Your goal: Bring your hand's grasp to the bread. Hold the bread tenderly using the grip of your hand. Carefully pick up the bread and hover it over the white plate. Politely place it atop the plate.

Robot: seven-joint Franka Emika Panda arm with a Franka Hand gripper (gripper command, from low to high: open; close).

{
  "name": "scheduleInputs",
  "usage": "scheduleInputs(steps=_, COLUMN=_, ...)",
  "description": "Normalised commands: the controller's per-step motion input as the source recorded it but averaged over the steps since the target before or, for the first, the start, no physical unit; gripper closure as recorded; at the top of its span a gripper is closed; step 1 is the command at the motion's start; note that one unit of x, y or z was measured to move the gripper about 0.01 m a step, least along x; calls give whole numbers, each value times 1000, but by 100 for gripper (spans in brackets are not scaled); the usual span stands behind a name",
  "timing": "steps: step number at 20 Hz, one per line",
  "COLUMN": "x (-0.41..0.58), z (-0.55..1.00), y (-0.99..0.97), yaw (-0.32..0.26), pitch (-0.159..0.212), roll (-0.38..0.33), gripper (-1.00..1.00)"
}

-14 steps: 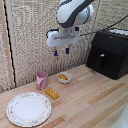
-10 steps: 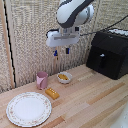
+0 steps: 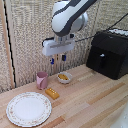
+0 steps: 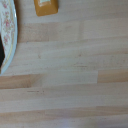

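Nothing of the task looks done yet — the hand (image 3: 57,60) hangs high above the table, its two dark blue fingertips parted and holding nothing; the bread (image 3: 52,93) lies on the wooden table (image 3: 95,100) well below the jaws and apart from them, just beside the white plate (image 3: 28,108), which carries nothing; reaching, gripping, lifting and placing all remain — the wrist view shows bread and plate rim only
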Motion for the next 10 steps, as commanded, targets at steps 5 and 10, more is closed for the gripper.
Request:
scheduleInputs(steps=5, x=-15, z=-486, y=263, yaw=96, pitch=0, roll=-82, gripper=-100)
scheduleInputs(steps=10, x=0, z=-471, y=213, yaw=52, pitch=0, roll=-75, gripper=-100)
